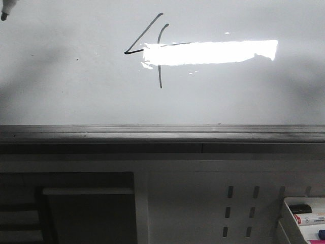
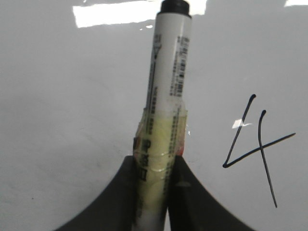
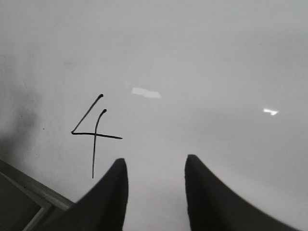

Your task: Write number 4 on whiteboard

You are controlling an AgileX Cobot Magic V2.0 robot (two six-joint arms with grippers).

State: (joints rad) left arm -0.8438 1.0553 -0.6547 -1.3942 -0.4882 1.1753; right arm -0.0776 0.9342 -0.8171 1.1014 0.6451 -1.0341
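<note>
A black hand-drawn number 4 (image 1: 152, 48) stands on the glossy whiteboard (image 1: 61, 86), partly washed out by a bright light reflection. In the left wrist view the number 4 (image 2: 257, 149) lies to one side of a white marker (image 2: 166, 96) with a black cap end and yellow tape. My left gripper (image 2: 155, 163) is shut on the marker. The marker's end (image 1: 6, 10) peeks in at the front view's top left corner. My right gripper (image 3: 155, 166) is open and holds nothing, hovering off the whiteboard (image 3: 216, 72) near the number 4 (image 3: 94, 132).
A grey metal rail (image 1: 162, 134) runs along the board's lower edge. Below it is a grey perforated panel (image 1: 238, 211). A white tray (image 1: 304, 218) with markers sits at the bottom right, and a dark opening (image 1: 66, 213) at the bottom left.
</note>
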